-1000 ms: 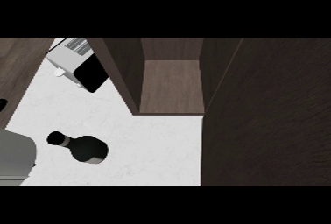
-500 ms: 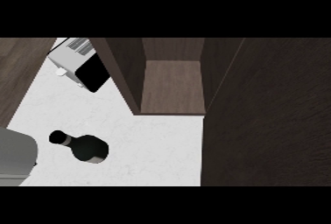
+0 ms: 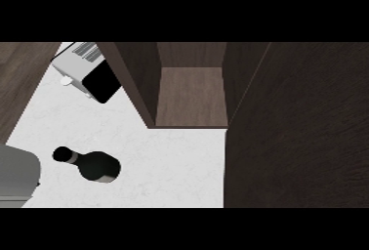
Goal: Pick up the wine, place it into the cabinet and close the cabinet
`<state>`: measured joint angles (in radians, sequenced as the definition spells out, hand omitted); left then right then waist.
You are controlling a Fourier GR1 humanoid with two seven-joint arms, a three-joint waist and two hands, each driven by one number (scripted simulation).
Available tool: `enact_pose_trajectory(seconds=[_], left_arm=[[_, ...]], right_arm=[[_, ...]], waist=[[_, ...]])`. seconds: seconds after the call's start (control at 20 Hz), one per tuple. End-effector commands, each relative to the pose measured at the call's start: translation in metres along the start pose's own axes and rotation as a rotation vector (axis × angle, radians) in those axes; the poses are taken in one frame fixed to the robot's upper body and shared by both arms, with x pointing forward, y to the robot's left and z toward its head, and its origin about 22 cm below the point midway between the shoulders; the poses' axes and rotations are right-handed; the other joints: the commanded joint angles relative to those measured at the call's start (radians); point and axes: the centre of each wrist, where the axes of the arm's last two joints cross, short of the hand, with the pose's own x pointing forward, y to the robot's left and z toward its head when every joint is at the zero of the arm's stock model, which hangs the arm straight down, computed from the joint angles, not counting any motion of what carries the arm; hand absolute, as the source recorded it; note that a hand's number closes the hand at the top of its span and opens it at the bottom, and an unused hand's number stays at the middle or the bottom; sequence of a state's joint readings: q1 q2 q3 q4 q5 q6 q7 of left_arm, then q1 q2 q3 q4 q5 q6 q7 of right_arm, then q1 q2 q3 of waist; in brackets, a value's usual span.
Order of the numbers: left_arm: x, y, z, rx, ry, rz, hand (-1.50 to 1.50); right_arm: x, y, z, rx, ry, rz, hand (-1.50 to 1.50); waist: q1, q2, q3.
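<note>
Wine [image 3: 96,165] upright, neck tilted upper-left.

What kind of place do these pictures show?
Most likely a kitchen: a white counter carries a dark wine bottle, an open wooden cabinet stands on it, and a toaster-like appliance sits in the far corner.

Surface: I see a white, faintly marbled counter [image 3: 173,161] filling the lower middle of the head view.
Wine bottle [image 3: 92,165]: dark, on the counter at lower left, neck toward the upper left.
Toaster [image 3: 86,68]: silver with a black side, on the counter's upper left corner.
Cabinet [image 3: 189,97]: dark wood, open, its base meeting the counter's far edge.
Grey object [image 3: 16,176]: I note it at the counter's left edge.
</note>
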<state>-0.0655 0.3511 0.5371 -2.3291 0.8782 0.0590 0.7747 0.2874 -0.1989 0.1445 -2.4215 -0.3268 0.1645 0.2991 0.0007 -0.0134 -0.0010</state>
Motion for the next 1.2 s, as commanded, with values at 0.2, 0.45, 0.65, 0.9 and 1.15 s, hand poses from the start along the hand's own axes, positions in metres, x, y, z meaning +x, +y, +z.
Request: enact_pose_trajectory(seconds=[0.2,0.45,0.65,0.9,1.15], left_arm=[[-0.011,0.015,0.019,-0.033,-0.016,-0.052,-1.5],[-0.034,0.025,0.004,-0.043,0.01,-0.084,-1.5],[-0.067,0.032,-0.002,-0.029,0.03,-0.091,-1.5],[-0.097,0.038,-0.024,-0.004,0.078,-0.13,-1.5],[-0.136,0.055,-0.02,0.104,0.04,-0.178,-1.5]], right_arm=[[0.045,0.011,0.012,0.025,-0.078,-0.05,-1.5],[0.033,0.013,0.022,0.049,-0.082,-0.048,-1.5],[0.042,0.016,0.019,0.054,-0.085,-0.055,-1.5],[0.032,0.011,0.016,0.053,-0.102,-0.067,-1.5],[0.032,0.007,0.018,0.044,-0.102,-0.057,-1.5]], waist=[[0.002,0.01,0.0],[-0.018,0.011,0.001],[-0.021,0.012,0.0],[-0.027,0.014,0.0],[-0.024,0.014,0.0]])
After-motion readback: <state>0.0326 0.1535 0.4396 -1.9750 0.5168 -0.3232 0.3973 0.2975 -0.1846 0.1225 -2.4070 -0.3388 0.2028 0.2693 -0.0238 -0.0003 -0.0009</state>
